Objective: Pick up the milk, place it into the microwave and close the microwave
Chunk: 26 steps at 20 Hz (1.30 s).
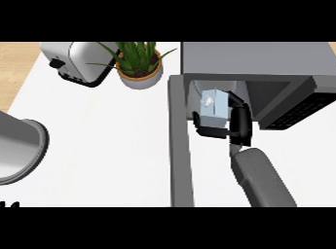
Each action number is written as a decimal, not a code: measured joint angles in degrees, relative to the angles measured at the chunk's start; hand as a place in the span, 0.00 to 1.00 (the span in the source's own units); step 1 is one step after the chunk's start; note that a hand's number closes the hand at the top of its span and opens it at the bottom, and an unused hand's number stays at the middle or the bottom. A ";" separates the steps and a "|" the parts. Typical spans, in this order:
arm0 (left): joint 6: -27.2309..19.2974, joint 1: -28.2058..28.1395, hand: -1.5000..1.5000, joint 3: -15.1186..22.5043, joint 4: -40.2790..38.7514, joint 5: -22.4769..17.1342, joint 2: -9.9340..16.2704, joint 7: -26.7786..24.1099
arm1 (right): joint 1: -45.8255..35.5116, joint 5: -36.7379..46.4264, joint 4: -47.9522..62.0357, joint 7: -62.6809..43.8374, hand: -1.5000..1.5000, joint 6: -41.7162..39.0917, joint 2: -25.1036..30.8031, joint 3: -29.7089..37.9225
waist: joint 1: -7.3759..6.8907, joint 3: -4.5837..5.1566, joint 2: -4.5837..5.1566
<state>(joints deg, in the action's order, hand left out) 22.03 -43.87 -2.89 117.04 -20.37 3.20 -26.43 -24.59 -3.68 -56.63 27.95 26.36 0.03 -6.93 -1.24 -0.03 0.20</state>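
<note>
You're holding the milk (215, 103) in the right hand (236, 125), fingers and thumb curled round the carton's lower part, and it's sitting at the mouth of the microwave (260, 61), just over the threshold of the cavity. The step in hand, by my read, is placement. Rec: keep the carton upright, carry it further in toward the cavity's middle before opening the fingers, and keep the wrist clear of the door (179, 141), which is standing open on the left side w/ its edge toward you. Once released, back the forearm straight out so nothing is clipping the carton.

Left hand (1, 204): only fingertips are showing at the lower left edge, resting; can't tell its state.

Materials: carton is a pale blue-grey box w/ flat faces and a folded top, prob. light and easy to tip. Microwave is a grey boxy shell w/ a dark interior and black control panel. Counter (105, 146) is plain white and smooth. Also noted: a shiny metal toaster (77, 61), a leafy plant (137, 61) in a terracotta-rimmed pot, and a brushed-metal cylindrical pot (9, 146) at left.
</note>
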 measured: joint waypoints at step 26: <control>2.50 3.56 0.00 -0.98 -1.53 -0.51 1.05 1.40 | -27.31 3.59 45.98 15.24 1.00 8.67 8.88 10.34 | -4.65 -0.21 2.24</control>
<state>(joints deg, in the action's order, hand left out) 24.54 -40.31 -3.86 115.51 -20.89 4.25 -25.02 -51.90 -0.10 -10.65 43.19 35.03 8.90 3.41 -5.88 -0.24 2.44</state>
